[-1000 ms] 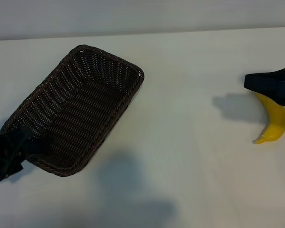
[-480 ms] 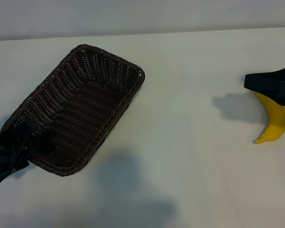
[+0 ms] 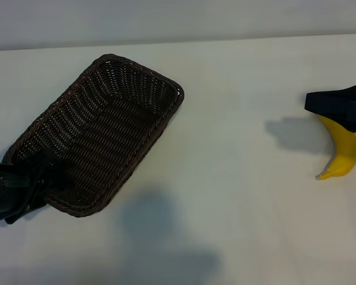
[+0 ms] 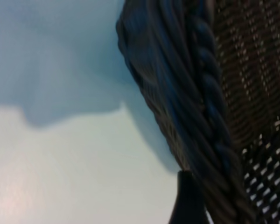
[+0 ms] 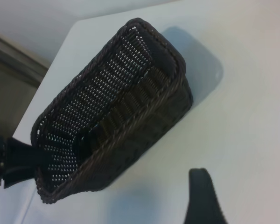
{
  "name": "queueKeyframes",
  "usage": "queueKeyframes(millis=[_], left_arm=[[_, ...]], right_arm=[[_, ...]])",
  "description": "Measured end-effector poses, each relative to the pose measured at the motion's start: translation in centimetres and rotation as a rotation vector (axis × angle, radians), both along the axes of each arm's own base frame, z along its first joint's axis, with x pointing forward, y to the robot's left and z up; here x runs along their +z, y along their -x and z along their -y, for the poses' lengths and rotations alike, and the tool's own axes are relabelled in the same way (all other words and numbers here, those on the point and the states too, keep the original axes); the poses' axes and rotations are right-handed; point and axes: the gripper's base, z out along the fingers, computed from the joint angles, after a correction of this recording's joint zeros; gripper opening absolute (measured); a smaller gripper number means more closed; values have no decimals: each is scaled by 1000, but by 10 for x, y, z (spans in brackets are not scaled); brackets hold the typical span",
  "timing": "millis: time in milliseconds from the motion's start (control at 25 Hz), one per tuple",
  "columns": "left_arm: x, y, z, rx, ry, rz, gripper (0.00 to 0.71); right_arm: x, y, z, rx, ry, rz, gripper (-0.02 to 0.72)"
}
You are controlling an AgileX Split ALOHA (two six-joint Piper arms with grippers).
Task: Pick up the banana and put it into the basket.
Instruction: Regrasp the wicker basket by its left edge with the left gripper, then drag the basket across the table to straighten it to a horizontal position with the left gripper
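Observation:
The dark-brown woven basket (image 3: 101,127) lies slantwise on the left of the white table. My left gripper (image 3: 46,177) is at the basket's short lower-left end, open, with one finger (image 4: 189,201) against the outside of the braided rim (image 4: 203,102). The yellow banana (image 3: 344,151) lies at the far right, its upper end hidden under my right gripper (image 3: 313,102). That gripper hangs open above the table, casting a shadow to the left. In the right wrist view one finger (image 5: 203,196) shows over bare table, with the basket (image 5: 130,93) beyond; the banana is out of that view.
The white table top (image 3: 237,196) stretches between the basket and the banana. Its far edge (image 3: 225,38) runs along the back, against a pale wall. In the right wrist view the table's left edge (image 5: 51,70) drops off beside the basket.
My left gripper has moved lower at the basket's lower-left end, and the basket has shifted slightly to the right. The right gripper and the banana have not moved.

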Motion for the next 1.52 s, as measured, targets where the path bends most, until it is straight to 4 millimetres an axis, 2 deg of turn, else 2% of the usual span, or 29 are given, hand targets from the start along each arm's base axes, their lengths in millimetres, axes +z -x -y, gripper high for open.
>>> queueKeyframes(millis=[560, 680, 800, 1040, 1280, 1520], left_arm=[[-35, -20, -2, 22, -9, -50, 532], [-40, -22, -1, 14, -5, -54, 493], [-43, -23, -1, 8, -4, -51, 421], [-42, -30, -3, 33, -22, -17, 163], [-41, -33, -5, 31, -50, 6, 165], [-24, -54, -3, -76, -68, 98, 165]], right_arm=[[0, 0, 0, 0, 0, 0, 445], [0, 0, 0, 0, 0, 0, 445], [0, 0, 0, 0, 0, 0, 445], [0, 0, 0, 0, 0, 0, 445], [0, 0, 0, 0, 0, 0, 445], [0, 0, 0, -1, -2, 0, 445]])
